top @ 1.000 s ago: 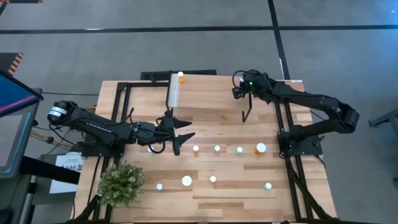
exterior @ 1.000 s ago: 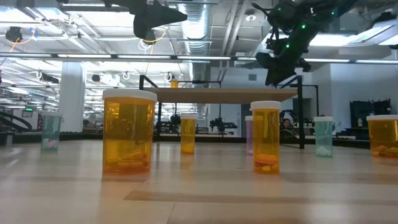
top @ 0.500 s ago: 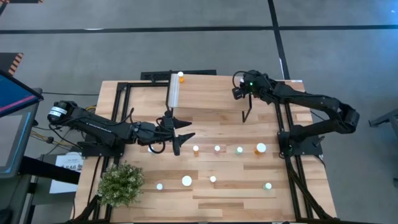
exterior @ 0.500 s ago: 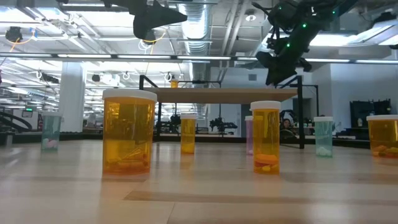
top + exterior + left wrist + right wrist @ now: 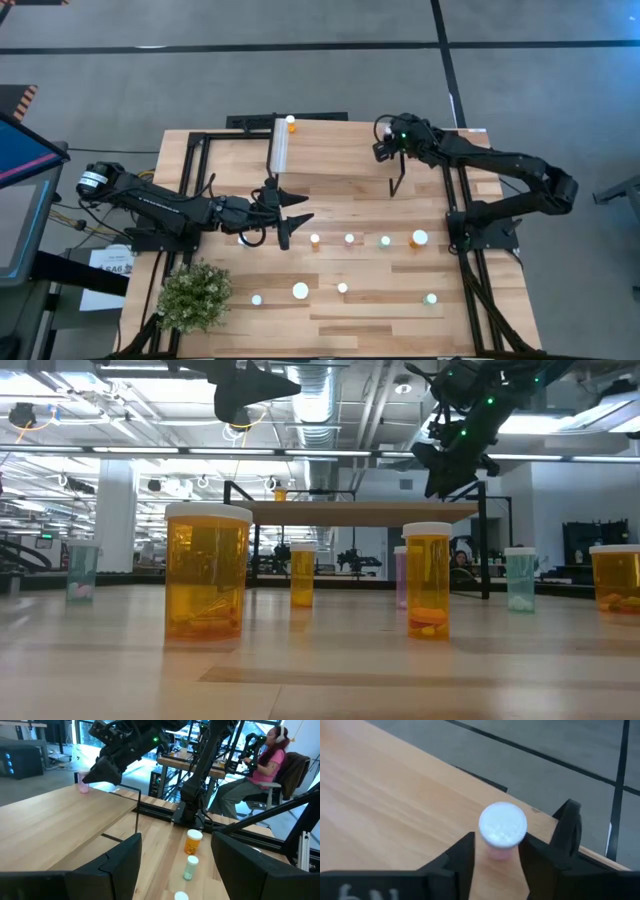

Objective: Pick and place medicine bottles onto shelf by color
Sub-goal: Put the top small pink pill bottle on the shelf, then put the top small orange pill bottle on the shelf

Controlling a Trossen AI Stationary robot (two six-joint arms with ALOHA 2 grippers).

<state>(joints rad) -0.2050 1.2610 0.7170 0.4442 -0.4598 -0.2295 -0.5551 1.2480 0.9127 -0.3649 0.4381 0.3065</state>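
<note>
The right gripper (image 5: 496,865) is opening around a pink bottle (image 5: 501,832) with a white cap, which stands on the right end of the shelf (image 5: 340,155), close to its back edge. In the low view this gripper (image 5: 450,465) hangs just above the shelf top (image 5: 350,512). An orange bottle (image 5: 290,123) stands at the shelf's far left corner.

The left gripper (image 5: 292,212) hovers off the shelf's front left corner, fingers spread and holding nothing; through its wrist camera the wide gap between the fingers (image 5: 125,857) frames an orange bottle (image 5: 193,841) and a green one (image 5: 190,868) on the table.

More bottles stand in loose rows in front of the shelf, among them a big orange one (image 5: 207,573), a slimmer orange one (image 5: 428,580) and a green one (image 5: 520,579). A small plant (image 5: 194,294) sits at the table's (image 5: 380,330) front left corner. Beyond the table, a seated person (image 5: 260,770) wearing headphones shows amid other workbenches.
</note>
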